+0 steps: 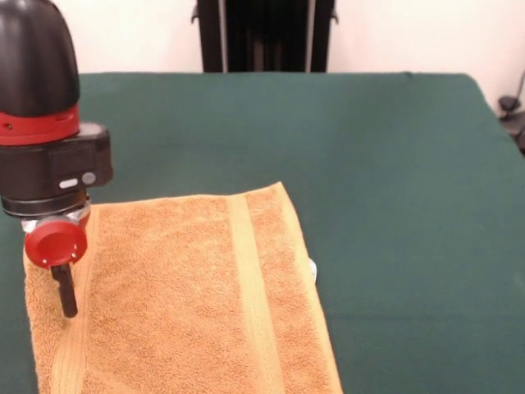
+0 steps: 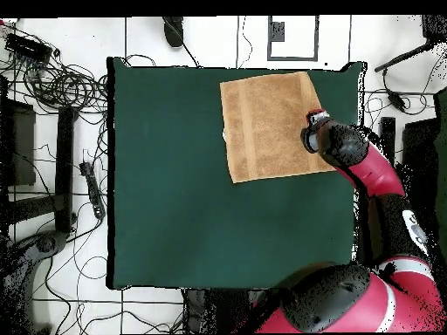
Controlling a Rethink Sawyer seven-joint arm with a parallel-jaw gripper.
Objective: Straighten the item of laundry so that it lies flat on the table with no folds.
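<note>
Gripper (image 1: 64,300): low over the towel's left band in the front view, just inside the edge; only one dark finger shows below the red knob, so I cannot tell whether it is spread or pinched, or whether it touches the pile.
Towel (image 1: 180,295): orange-tan terry, spread on the table with its near end cut off by the picture's bottom edge; from above it lies close to one table corner, roughly square, slightly skewed to the table's sides.
Paler band (image 1: 250,287): runs straight along the towel, no kink.
Folds: none seen; a small white tag peeks out at the right edge.
Table (image 1: 394,164): dark green cloth.
Step in hand: probably a last edge tidy; draw outward gently and lift away cleanly, so the pile does not bunch.
Containers: none in either view.
</note>
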